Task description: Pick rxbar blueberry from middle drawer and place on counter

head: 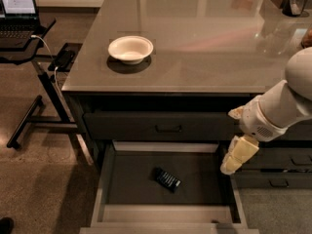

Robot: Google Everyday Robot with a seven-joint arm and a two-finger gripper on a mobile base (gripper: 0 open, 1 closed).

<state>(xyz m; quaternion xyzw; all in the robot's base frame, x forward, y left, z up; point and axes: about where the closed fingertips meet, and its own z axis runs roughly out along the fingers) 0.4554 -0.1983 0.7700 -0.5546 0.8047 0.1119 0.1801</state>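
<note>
The rxbar blueberry [167, 179], a small dark blue bar with pale print, lies flat on the bottom of the open middle drawer [105, 179], near its middle. The gripper [235, 157] hangs from the white arm at the drawer's right wall, above and to the right of the bar, apart from it. The glossy grey counter [204, 43] spreads above the drawers.
A white bowl [130, 48] sits on the counter's front left part. A closed drawer front with a small handle [168, 128] lies above the open drawer. More drawers stand at the right [273, 182]. A laptop on a black stand [17, 9] is at the left.
</note>
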